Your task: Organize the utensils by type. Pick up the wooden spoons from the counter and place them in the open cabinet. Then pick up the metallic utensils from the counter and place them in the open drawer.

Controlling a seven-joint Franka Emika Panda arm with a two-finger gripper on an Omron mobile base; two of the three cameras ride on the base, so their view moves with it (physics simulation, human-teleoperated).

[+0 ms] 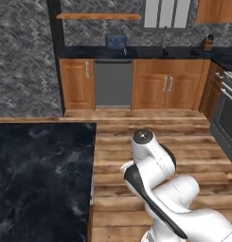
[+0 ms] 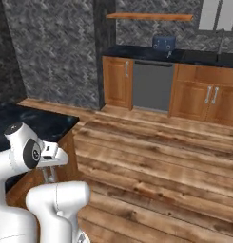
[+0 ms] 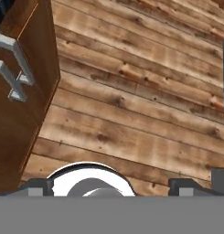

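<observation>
Fingers [image 3: 111,186] spread wide and empty: the hand view has one dark tip at each bottom corner, aimed down at bare wooden floor [image 3: 145,91]. No spoon, wooden or metal, can be seen from here, so neither the way they lie from the fingers nor their long axis can be told. That is what the next move turns on, I judge — the base has to bring the utensils into sight before any reach.

From the left base camera, the black marbled bench [image 1: 37,179] sits just left of the arm [image 1: 160,189], its visible top bare. The right base camera shows the same bench [image 2: 37,124] edge-on behind the arm's elbow. Up close, the hand view adds a brown cabinet front [image 3: 22,123] with silver bar handles [image 3: 13,64] beside the hand.
</observation>
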